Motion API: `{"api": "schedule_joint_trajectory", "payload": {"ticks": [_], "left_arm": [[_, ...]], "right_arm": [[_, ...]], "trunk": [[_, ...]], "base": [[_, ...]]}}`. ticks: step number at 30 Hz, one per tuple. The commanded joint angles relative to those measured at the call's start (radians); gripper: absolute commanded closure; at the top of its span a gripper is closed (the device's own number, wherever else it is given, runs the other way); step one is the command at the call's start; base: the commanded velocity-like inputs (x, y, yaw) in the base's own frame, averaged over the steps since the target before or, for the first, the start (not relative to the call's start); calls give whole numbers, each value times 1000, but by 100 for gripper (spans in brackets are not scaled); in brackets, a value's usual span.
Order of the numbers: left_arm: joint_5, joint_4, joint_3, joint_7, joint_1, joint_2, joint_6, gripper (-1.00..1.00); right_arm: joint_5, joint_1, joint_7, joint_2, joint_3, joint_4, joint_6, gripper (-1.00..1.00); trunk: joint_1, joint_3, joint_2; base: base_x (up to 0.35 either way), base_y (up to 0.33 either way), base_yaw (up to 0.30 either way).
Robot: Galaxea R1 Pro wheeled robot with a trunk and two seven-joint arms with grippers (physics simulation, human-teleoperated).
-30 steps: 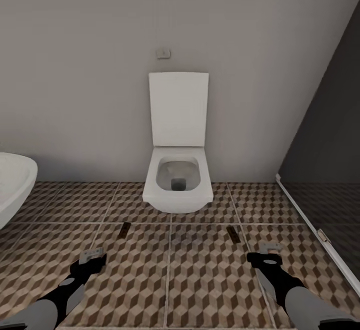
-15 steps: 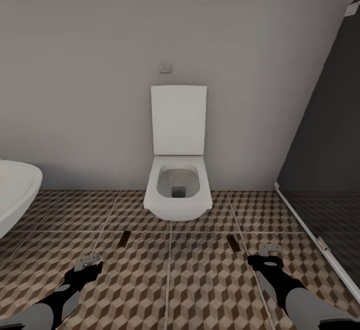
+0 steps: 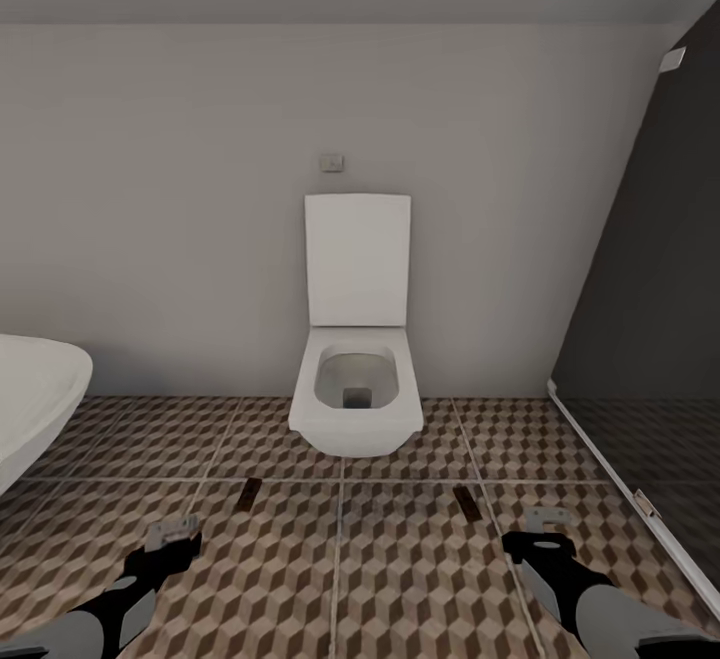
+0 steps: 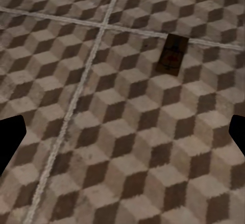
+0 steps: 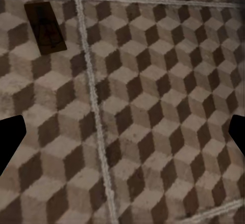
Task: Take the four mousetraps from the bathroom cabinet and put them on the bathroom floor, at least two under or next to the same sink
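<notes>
Two mousetraps lie flat on the bathroom floor in front of the toilet: a dark brown one to the left and another to the right. My left gripper hangs low over the tiles, short of the left mousetrap, open and empty. My right gripper is also open and empty, short of the right mousetrap. The wrist views show the left gripper and right gripper with fingertips far apart. The cabinet is out of view.
A white toilet with its lid raised stands against the back wall. A white sink juts in at the left edge. A dark glass panel with a white bottom rail closes off the right side.
The whole head view has shifted: the ceiling now shows, and the toilet, mousetraps and both grippers sit lower in the picture. Both mousetraps stay on their tiles and both grippers stay open.
</notes>
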Motion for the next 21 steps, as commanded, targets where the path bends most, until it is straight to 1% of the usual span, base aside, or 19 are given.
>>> {"api": "schedule_joint_trajectory", "payload": {"ticks": [1,11,21], "left_arm": [[4,1,5,-2,0,0,-3,-100],[27,3,6,3,6,8,-1,-100],[33,3,6,5,5,11,-1,-100]], "right_arm": [[-9,0,-4,0,9,3,5,-100],[-8,0,-1,-1,9,69,-17,-100],[-8,7,-1,-3,9,136,-57,-100]], "trunk": [[-1,3,0],[-5,42,2],[-10,80,5]], "base": [[0,0,0],[0,0,0],[0,0,0]]}}
